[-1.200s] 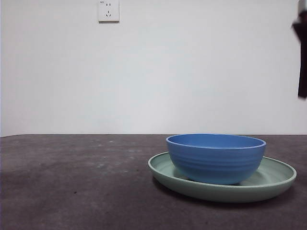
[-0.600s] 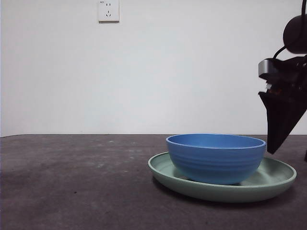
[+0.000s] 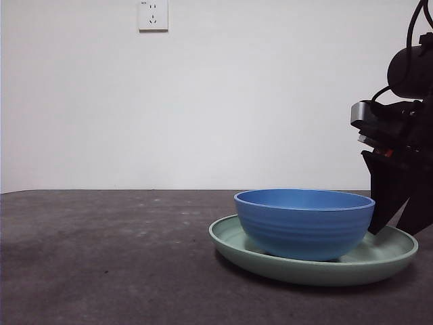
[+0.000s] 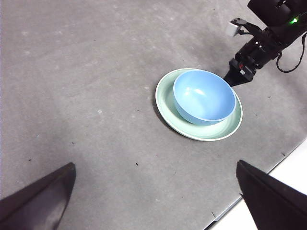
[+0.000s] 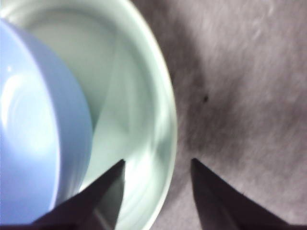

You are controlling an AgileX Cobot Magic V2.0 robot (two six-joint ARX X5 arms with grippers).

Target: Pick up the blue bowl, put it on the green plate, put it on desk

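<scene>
The round, medium-blue, matte bowl with faint ridges on its wall (image 3: 304,223) is seen seated upright inside the wide, shallow, pale mint-green plate with a raised rim (image 3: 385,261), and both are carried by the dark grey-brown, speckled desk (image 3: 101,257), toward four o'clock in the front view. In the left wrist view the bowl is shown nearer one side of the plate, a broader crescent of green being left bare on the other. The right gripper (image 3: 396,227) is seen at three o'clock in the front view, its two black jaws spread apart and lowered over the plate's rim just beside the bowl; in the right wrist view one jaw tip lies over the plate's inner slope next to the bowl wall and the other over the desk outside the rim, so that the rim is straddled, though contact cannot be judged. The left gripper (image 4: 153,191) is held high, well apart from the dishes, its jaws wide open and empty. A white wall socket (image 3: 153,15) is mounted at eleven o'clock; its small marking cannot be read.
</scene>
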